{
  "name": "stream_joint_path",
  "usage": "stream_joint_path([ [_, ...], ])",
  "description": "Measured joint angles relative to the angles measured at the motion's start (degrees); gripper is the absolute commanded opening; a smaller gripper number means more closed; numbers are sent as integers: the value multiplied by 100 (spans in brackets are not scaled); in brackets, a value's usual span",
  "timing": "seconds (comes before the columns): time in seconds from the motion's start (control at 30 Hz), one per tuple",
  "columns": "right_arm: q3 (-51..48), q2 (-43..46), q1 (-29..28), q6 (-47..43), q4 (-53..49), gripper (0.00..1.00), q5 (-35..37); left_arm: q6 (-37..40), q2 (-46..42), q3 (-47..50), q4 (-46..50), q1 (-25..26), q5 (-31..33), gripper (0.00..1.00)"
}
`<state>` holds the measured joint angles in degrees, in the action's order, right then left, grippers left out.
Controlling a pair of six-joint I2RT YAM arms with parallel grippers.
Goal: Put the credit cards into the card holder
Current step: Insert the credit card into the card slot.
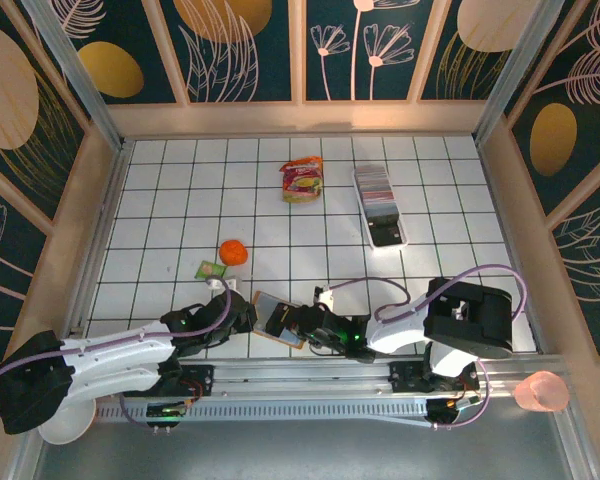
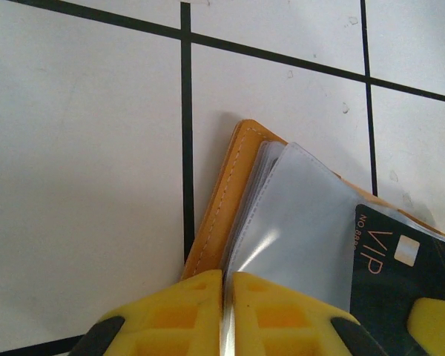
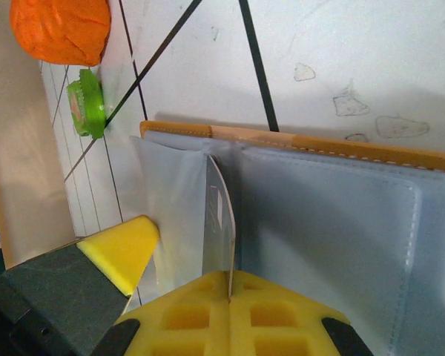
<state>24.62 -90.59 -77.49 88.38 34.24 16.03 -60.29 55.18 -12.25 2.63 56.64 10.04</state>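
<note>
The right gripper (image 3: pixel 230 285), at the bottom middle of its wrist view, is clamped tight on a credit card (image 3: pixel 221 215) held on edge, thin side toward the camera; carried this way the card can go like a blade into a narrow gap. Its far end stands among the clear sleeves (image 3: pixel 170 200) of the card holder (image 3: pixel 319 222), which lies open with its grey-blue inside up and its orange-brown rim across the upper part of the frame; whether the card is already inside a pocket or only resting against one I cannot tell.

The left gripper (image 2: pixel 227 285), at the bottom middle of its own view, has its yellow fingers drawn almost together, and the edge of a clear sleeve runs into the slit between them; it appears to pinch that leaf, probably to lift the pocket open and to stop the holder sliding under the other arm's push. In that view the dark face of the card, marked VIP, shows at the lower right, lying over the sleeves.

From above, the holder sits at the lower middle of the frame, between the two grippers. Up and left of it lie an orange ball (image 1: pixel 233 252) and a small green packet (image 1: pixel 211 269); a red-and-yellow snack packet (image 1: pixel 302 180) is at the upper middle. At the upper right, well apart, a long clear tray (image 1: pixel 388 241) holds the remaining cards (image 1: pixel 378 190); most of the job seems to lie ahead.
</note>
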Motion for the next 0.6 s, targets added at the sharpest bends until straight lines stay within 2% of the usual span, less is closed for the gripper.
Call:
stream_joint_path([
  [0.6, 83, -289, -11, 129, 374, 0, -11, -39, -2, 85, -140, 0, -22, 17],
])
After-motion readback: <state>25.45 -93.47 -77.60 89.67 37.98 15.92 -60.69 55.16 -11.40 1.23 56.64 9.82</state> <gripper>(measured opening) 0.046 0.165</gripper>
